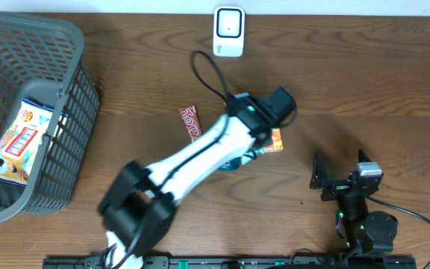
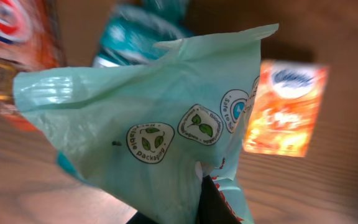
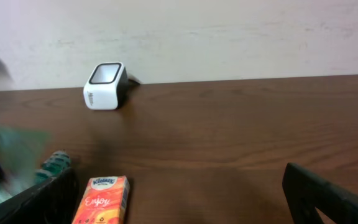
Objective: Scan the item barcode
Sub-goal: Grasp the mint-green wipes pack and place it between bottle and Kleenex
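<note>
A pale green packet (image 2: 148,124) with round recycling marks fills the left wrist view. My left gripper (image 2: 205,200) is shut on its lower edge, with one dark finger (image 2: 215,202) showing against the film. From overhead the left gripper (image 1: 254,147) lies mid-table under its own arm, and a teal corner of the packet (image 1: 237,160) pokes out. The white barcode scanner (image 1: 228,31) stands at the table's far edge, well apart from the packet; it also shows as the scanner (image 3: 105,84). My right gripper (image 1: 340,178) stands open and empty at the front right. No barcode shows.
An orange tissue pack (image 1: 276,140) lies just right of the held packet, also seen as the tissue pack (image 3: 101,199). A red candy bar (image 1: 191,123) lies to the left. A grey basket (image 1: 73,112) at far left holds a snack bag (image 1: 21,142).
</note>
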`<move>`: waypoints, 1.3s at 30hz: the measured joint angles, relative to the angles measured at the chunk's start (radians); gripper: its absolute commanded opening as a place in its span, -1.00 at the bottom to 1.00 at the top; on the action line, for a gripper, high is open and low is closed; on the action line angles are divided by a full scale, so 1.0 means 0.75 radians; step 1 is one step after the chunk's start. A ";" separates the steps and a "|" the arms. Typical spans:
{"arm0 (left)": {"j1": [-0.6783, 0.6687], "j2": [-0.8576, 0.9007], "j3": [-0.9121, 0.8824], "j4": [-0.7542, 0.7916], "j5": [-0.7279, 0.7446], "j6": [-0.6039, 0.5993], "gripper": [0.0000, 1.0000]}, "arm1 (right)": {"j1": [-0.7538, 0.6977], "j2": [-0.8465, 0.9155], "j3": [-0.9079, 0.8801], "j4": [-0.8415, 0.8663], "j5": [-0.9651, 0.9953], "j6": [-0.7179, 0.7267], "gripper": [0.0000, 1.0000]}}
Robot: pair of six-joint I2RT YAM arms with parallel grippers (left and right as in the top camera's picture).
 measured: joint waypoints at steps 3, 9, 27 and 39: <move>-0.027 0.089 -0.001 0.013 0.002 0.000 -0.85 | 0.000 0.000 0.000 -0.001 0.000 0.000 0.99; -0.028 0.132 -0.002 0.086 0.001 0.000 -0.85 | 0.000 0.000 0.000 -0.001 0.000 -0.001 0.98; -0.028 0.137 -0.018 0.141 -0.105 0.000 -0.84 | 0.000 0.000 0.000 -0.001 0.000 0.000 0.99; -0.027 0.137 -0.020 0.101 -0.111 -0.007 0.27 | 0.000 0.000 0.000 -0.001 0.000 -0.001 0.99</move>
